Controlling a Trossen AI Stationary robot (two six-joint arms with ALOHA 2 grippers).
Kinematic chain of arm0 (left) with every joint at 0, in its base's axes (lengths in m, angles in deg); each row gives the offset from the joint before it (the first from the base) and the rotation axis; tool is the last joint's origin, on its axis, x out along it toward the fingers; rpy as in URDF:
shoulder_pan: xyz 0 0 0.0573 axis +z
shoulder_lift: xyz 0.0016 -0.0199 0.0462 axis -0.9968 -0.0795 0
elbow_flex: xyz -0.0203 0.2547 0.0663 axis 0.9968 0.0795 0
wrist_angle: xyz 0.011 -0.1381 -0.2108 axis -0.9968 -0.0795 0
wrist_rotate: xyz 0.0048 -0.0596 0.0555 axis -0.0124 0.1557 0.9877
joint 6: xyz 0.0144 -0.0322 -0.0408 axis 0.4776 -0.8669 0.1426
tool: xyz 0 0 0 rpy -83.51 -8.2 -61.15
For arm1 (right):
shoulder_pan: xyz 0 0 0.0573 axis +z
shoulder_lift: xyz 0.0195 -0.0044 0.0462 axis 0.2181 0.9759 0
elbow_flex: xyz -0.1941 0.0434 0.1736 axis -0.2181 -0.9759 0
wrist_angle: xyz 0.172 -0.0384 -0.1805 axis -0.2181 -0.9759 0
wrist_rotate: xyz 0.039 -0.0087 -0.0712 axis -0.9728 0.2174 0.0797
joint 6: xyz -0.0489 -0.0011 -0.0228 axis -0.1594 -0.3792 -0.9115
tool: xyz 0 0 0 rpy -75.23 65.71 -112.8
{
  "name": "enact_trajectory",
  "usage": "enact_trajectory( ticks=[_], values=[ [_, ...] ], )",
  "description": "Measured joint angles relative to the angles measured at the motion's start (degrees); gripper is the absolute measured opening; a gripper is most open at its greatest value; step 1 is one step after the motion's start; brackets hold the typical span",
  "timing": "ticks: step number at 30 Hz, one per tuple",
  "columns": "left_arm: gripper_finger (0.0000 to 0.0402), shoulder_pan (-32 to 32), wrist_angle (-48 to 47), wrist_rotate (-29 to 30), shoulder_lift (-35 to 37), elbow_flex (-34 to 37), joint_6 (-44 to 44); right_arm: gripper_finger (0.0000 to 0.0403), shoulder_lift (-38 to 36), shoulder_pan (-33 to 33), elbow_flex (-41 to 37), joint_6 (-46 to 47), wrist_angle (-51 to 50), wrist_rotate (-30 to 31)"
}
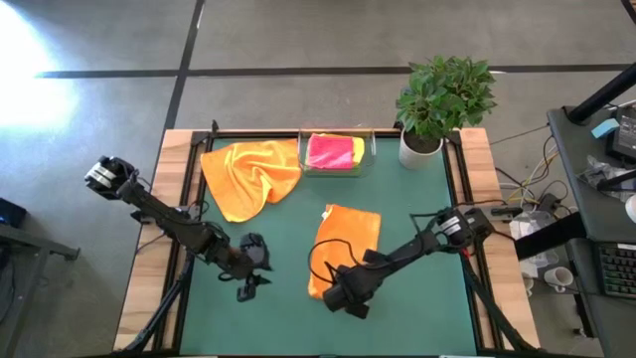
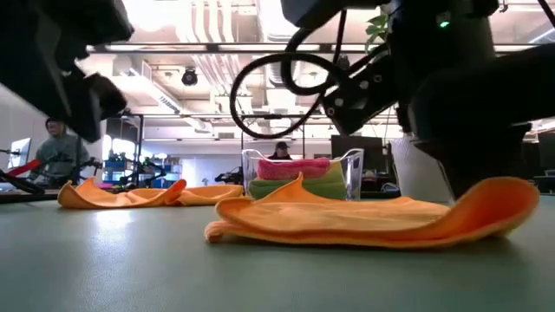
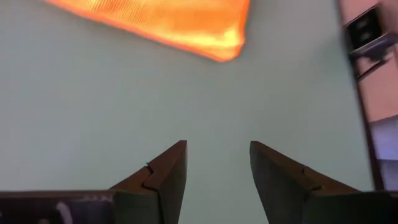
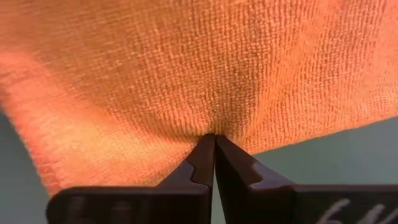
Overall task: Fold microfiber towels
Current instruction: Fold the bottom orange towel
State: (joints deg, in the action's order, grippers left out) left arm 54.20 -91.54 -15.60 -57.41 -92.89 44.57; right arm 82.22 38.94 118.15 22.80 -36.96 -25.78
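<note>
A folded orange towel (image 1: 345, 247) lies on the green mat at mid-table. My right gripper (image 1: 339, 295) points down at its near end and is shut on the cloth (image 4: 214, 138). A second orange towel (image 1: 250, 176) lies crumpled at the far left. Pink, yellow and green towels sit in a clear tray (image 1: 369, 149) at the far edge. My left gripper (image 1: 248, 286) hangs open above bare mat, left of the folded towel. Nothing is between its fingers (image 3: 217, 149), and an orange cloth corner (image 3: 211, 38) lies ahead of it. My right gripper pinches a small pucker of the folded orange towel near its near edge (image 4: 214, 127) between its two shut fingertips. The fingers come from above, pointing down. That end of the towel (image 2: 512, 198) curls up off the mat, while the rest lies flat; how many layers are held does not show.
A potted plant (image 1: 442, 99) stands at the far right corner. Bare green mat stretches along the near edge and between the two orange towels. A wooden border (image 1: 149, 288) frames the mat. People show in the room beyond the table.
</note>
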Motion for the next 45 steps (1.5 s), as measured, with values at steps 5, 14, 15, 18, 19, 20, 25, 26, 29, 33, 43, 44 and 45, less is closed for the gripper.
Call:
enact_trajectory(
  ticks=[5, 14, 15, 18, 19, 20, 25, 26, 29, 33, 43, 44, 45],
  values=[
    [0.0160, 0.02, 5.48, 0.11, -0.14, 0.00, 5.41, 0.0008, -3.85, 1.82, -0.03, 0.35, 0.49, 1.85],
    [0.0160, 0.15, 9.03, 4.47, -3.42, -0.64, 9.21, 0.0008, -10.84, 5.95, 0.03, 1.84, 0.35, 10.15],
    [0.0160, 0.15, 8.99, 4.50, -3.95, -1.08, 10.00, 0.0008, -11.68, 6.41, -0.10, 1.94, 0.41, 11.37],
    [0.0160, 0.46, 9.10, 4.47, -5.50, -2.85, 10.21, 0.0008, -14.45, 7.74, -2.30, 3.84, 0.47, 13.05],
    [0.0160, 0.68, 9.04, 4.48, -6.03, -3.58, 10.27, 0.0008, -15.58, 8.26, -3.50, 4.96, 0.50, 13.68],
    [0.0161, 0.93, 9.00, 4.50, -6.56, -4.34, 10.52, 0.0008, -16.82, 8.75, -4.86, 6.17, 0.54, 14.02],
    [0.0179, 2.90, 9.07, 4.64, -9.11, -8.67, 14.00, 0.0008, -23.68, 11.80, -14.84, 10.14, 5.51, 14.46],
    [0.0182, 3.29, 9.14, 4.71, -9.86, -9.61, 14.97, 0.0008, -25.00, 12.33, -16.91, 10.33, 7.92, 14.34],
    [0.0185, 3.65, 8.89, 5.14, -11.86, -11.90, 18.52, 0.0008, -28.99, 13.56, -22.58, 9.15, 17.48, 14.46],
    [0.0185, 3.63, 8.91, 5.05, -15.50, -15.20, 24.61, 0.0008, -32.52, 14.71, -29.11, 6.89, 27.54, 14.52],
    [0.0185, 3.89, 8.50, 4.74, -24.83, -23.00, 28.18, 0.0030, -33.20, 14.69, -36.70, 0.35, 37.96, 11.86],
    [0.0185, 3.89, 8.65, 4.07, -25.45, -23.52, 28.20, 0.0037, -33.20, 14.66, -37.43, -0.40, 39.55, 11.87],
    [0.0185, 3.90, 8.71, 3.63, -26.13, -23.89, 28.20, 0.0044, -33.20, 14.65, -38.08, -1.27, 41.40, 11.90]
  ],
)
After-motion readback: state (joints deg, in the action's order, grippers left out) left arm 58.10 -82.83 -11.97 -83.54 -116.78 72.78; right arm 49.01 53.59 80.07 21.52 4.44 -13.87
